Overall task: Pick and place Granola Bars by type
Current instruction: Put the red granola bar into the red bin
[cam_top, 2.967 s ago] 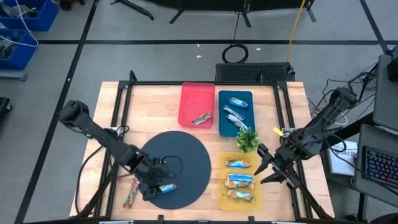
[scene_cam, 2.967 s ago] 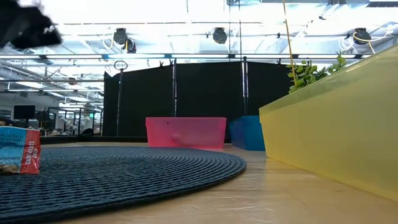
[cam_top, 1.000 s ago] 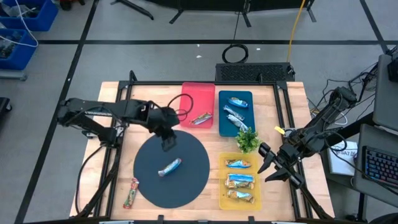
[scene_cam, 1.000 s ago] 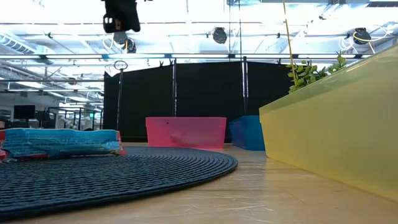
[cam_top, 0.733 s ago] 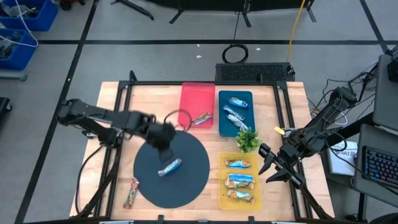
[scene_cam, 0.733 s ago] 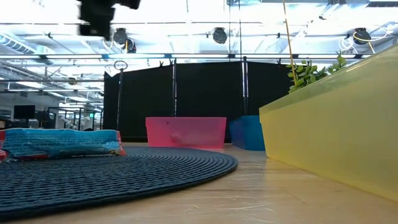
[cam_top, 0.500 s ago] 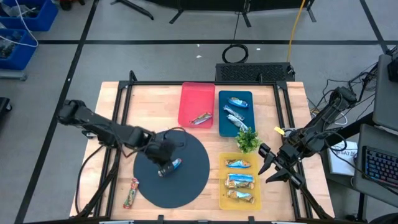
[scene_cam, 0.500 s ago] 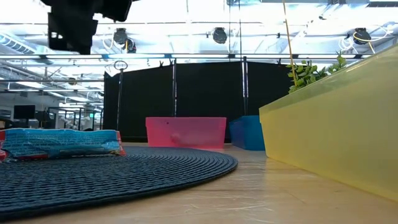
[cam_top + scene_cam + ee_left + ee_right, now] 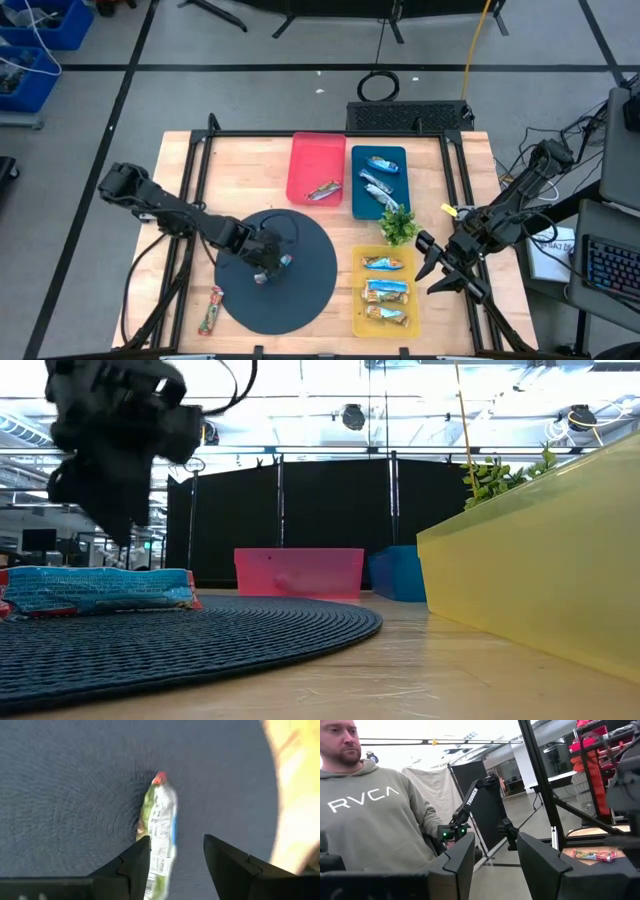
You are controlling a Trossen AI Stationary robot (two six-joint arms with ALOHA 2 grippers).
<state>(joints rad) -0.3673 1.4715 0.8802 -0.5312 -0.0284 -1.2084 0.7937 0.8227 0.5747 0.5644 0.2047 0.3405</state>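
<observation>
A blue-white granola bar point(image 9: 277, 266) lies flat on the round dark mat point(image 9: 300, 300); it also shows in the low view point(image 9: 100, 588) and the left wrist view point(image 9: 159, 825). My left gripper point(image 9: 263, 262) hangs open just above the bar point(image 9: 112, 470), its fingers to either side of the bar's near end point(image 9: 175, 852) without touching it. My right gripper point(image 9: 437, 268) waits open at the table's right, beside the yellow tray point(image 9: 358, 322). An orange-green bar point(image 9: 209, 310) lies on the wood left of the mat.
The red tray point(image 9: 312, 150) holds one silvery-tan bar point(image 9: 322, 190). The blue tray point(image 9: 400, 155) holds blue-white bars point(image 9: 378, 182). Four bars point(image 9: 386, 290) lie in the yellow tray. A green sprig point(image 9: 397, 225) stands between the trays. A person in a hoodie point(image 9: 375, 815) is beside the table.
My left gripper has moved from the mat's near part toward its middle and come down over the mat, ending just above the blue-white bar. The bar has moved nearer the mat's middle. My right arm has kept still.
</observation>
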